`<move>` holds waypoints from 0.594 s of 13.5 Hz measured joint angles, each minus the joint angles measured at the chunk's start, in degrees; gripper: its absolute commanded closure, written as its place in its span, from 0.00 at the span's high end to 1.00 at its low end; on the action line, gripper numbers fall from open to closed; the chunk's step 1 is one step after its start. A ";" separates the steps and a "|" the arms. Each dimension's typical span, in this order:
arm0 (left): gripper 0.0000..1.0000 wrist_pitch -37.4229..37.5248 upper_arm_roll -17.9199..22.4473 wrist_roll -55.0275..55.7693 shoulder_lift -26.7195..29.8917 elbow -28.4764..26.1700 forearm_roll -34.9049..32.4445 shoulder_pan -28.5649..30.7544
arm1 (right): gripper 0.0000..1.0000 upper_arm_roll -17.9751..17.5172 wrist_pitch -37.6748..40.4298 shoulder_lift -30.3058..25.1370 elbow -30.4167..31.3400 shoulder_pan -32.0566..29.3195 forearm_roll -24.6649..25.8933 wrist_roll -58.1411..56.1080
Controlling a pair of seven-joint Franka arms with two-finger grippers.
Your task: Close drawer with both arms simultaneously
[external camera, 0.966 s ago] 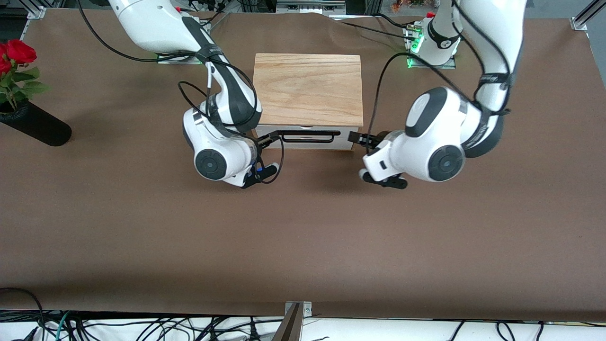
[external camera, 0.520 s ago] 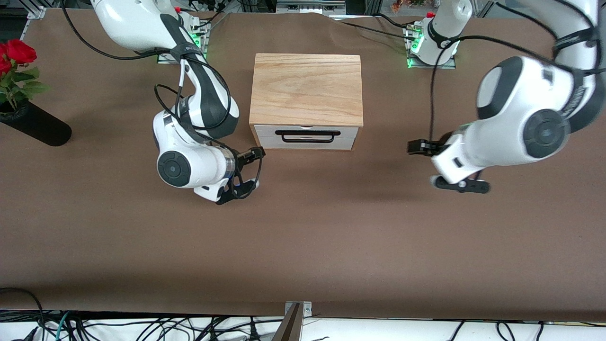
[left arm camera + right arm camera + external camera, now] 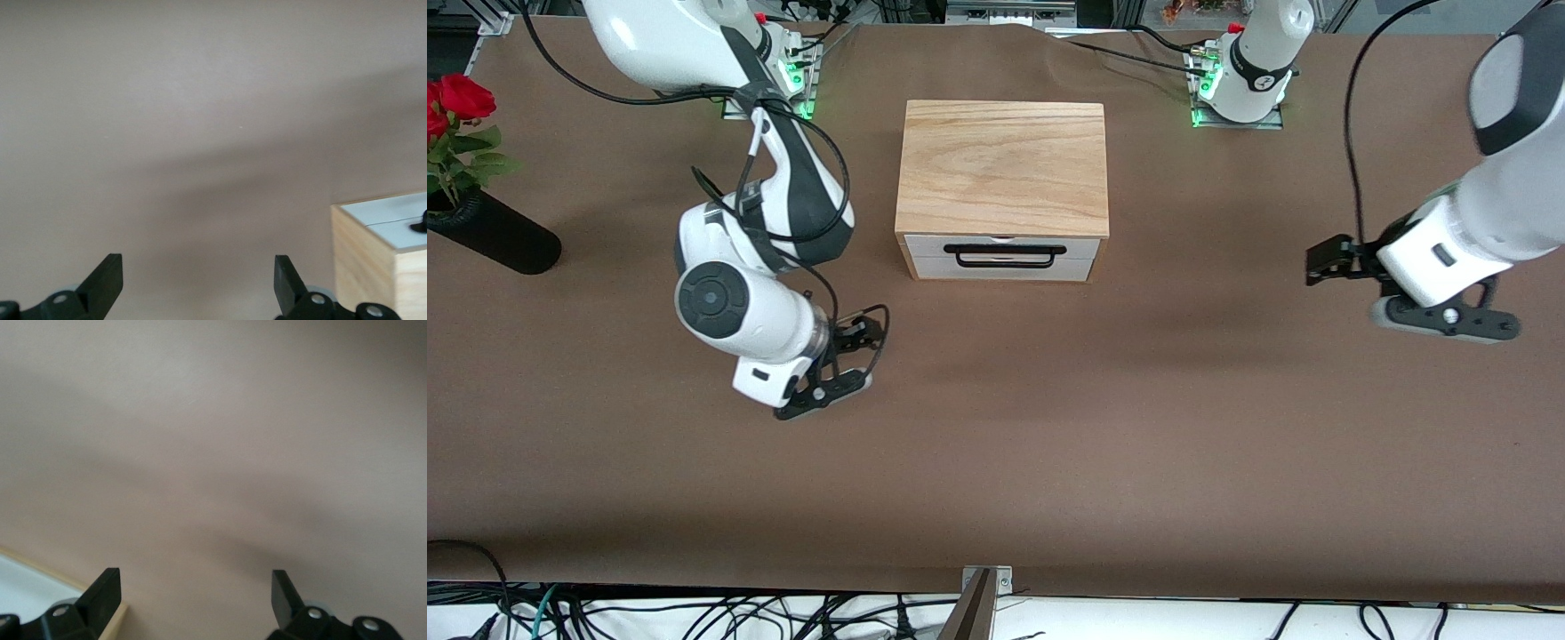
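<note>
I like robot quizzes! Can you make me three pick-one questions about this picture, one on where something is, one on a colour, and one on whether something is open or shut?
1. Where is the vase of roses?
A. at the right arm's end of the table
B. on the wooden box
C. in the drawer

2. What colour is the drawer's handle?
A. red
B. black
C. green

3. How is the drawer?
A. pulled right out
B. lying on the table
C. pushed in

Answers:
1 A: the vase of roses stands at that end of the table.
2 B: the handle is thin black wire.
3 C: the drawer sits flush in the wooden box; the left gripper and right gripper are open, away from it.
</note>
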State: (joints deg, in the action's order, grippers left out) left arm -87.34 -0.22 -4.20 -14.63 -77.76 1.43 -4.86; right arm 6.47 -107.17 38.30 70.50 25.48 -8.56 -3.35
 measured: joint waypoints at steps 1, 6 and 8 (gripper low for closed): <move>1.00 -1.60 0.52 -1.66 1.46 -1.87 -2.49 0.74 | 1.00 1.63 0.01 -0.08 -0.76 -0.02 0.01 -0.02; 1.00 -9.50 0.78 -2.63 11.69 -13.06 -7.62 1.21 | 1.00 9.68 0.17 -2.26 -2.23 -0.02 0.18 -0.02; 1.00 -8.96 0.78 -2.63 12.34 -13.25 -7.64 1.22 | 1.00 10.80 0.66 -5.05 -2.15 -2.22 1.12 0.03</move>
State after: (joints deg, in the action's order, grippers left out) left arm -96.30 0.56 -6.83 -2.29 -91.01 -6.21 -3.64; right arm 17.27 -106.51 33.25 68.35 23.26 -7.44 -3.32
